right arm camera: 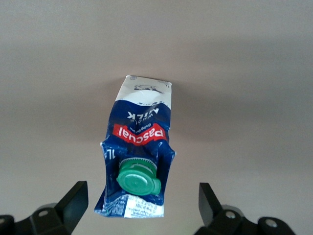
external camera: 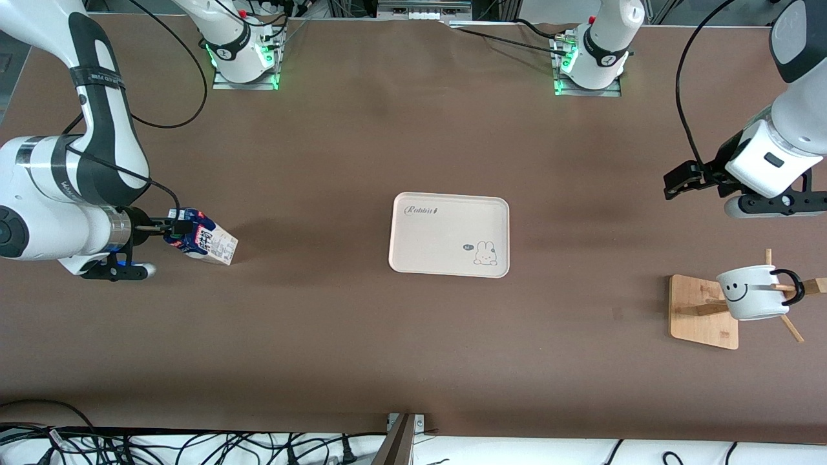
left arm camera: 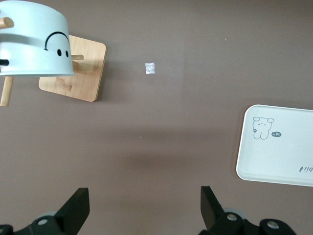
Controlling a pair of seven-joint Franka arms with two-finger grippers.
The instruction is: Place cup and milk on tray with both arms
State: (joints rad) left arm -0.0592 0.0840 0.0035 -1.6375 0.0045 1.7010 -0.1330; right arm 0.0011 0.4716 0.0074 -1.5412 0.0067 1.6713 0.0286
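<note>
From the front camera, the tray (external camera: 449, 234) lay flat at the middle of the table, nothing on it. The milk (external camera: 203, 241) stood toward the right arm's end, about level with the tray. The right gripper (external camera: 173, 228) hung just over the carton's blue top, its fingers hard to make out from here. Toward the left arm's end, the cup (external camera: 753, 293) hung by its black handle on a peg of a wooden rack (external camera: 704, 311), nearer to the camera than the tray. The left gripper (external camera: 680, 183) hovered above bare table near that end — well apart from the cup.

In the left wrist view, the left gripper (left arm camera: 145, 209) stood wide open, its two black fingers (left arm camera: 77, 208) with only brown table between them. The cup (left arm camera: 34, 44) and the rack's base (left arm camera: 78, 68) showed at one corner, the tray (left arm camera: 279, 147) at the opposite edge, and a small scrap of foil (left arm camera: 150, 68) lay on the table between them.

In the right wrist view, the right gripper (right arm camera: 143, 205) was spread wide too. The milk (right arm camera: 137, 152) sat between its fingers (right arm camera: 73, 203) with its green cap facing the camera — a gap on either side, neither finger touching it.
</note>
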